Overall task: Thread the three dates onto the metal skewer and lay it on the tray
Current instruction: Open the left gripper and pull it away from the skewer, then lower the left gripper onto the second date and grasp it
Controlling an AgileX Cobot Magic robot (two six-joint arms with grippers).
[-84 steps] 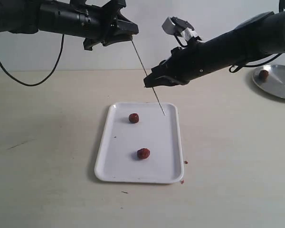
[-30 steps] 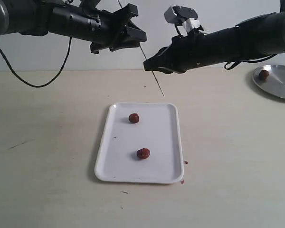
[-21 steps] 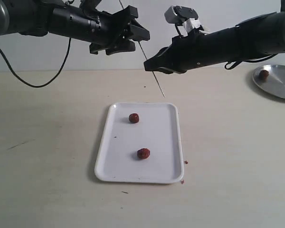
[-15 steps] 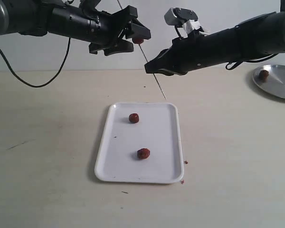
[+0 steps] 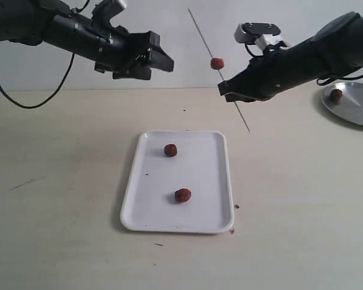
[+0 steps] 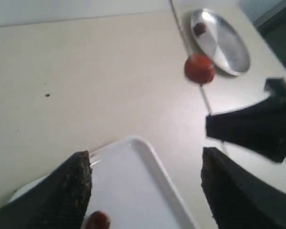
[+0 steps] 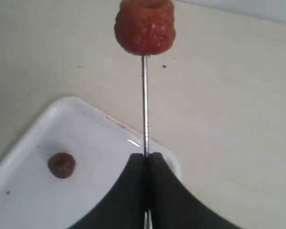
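- Leftmost, the left gripper [image 5: 159,62] hangs in the air above the table [image 5: 60,181], jaws wide apart and holding nothing.
- Lower down, the tray [image 5: 133,181] lies flat on the table. Two dates rest on it, well apart: the far date [image 5: 170,150] near the back rim and the near date [image 5: 183,195] closer to the front.
- Right of the left gripper, the skewer [image 5: 199,25] slants through the air, its high end to the left. Its low end is over the table beyond the tray's far right corner.
- One third date [image 5: 216,63] sits threaded on the skewer, a little above the right gripper [image 5: 225,92].
- Its jaws are pinched tight on the skewer below that date.
- Far right, a plate [image 5: 357,109] carries one fruit [image 5: 336,94].
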